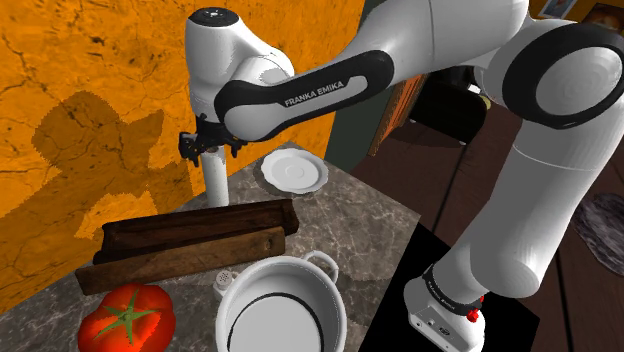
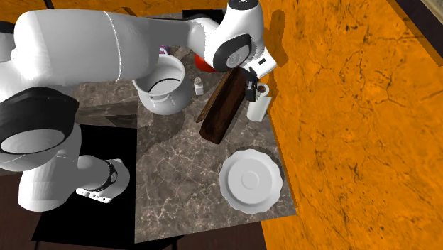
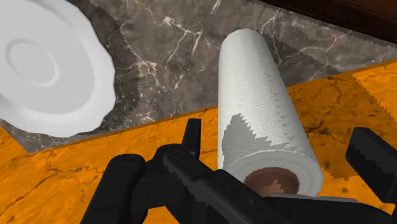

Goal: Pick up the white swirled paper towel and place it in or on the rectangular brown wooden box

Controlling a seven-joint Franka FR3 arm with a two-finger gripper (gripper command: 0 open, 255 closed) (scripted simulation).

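The white swirled paper towel roll [image 1: 216, 182] stands upright on the marble table by the orange wall, just behind the long brown wooden box [image 1: 190, 243]. My black gripper [image 1: 209, 147] hangs at the roll's top. In the wrist view the paper towel roll [image 3: 257, 108] lies between my fingers, and the gripper [image 3: 280, 156] is open, with a gap on each side. From the second exterior view, the gripper [image 2: 252, 88] sits over the roll [image 2: 260, 108], next to the box [image 2: 221, 106].
A white plate [image 1: 295, 172] lies near the roll on the marble table [image 1: 370, 215]. A white pot [image 1: 281, 305], a small shaker [image 1: 225, 281] and a big red tomato [image 1: 127, 318] crowd the near side of the box. The orange wall [image 1: 70, 120] is close behind.
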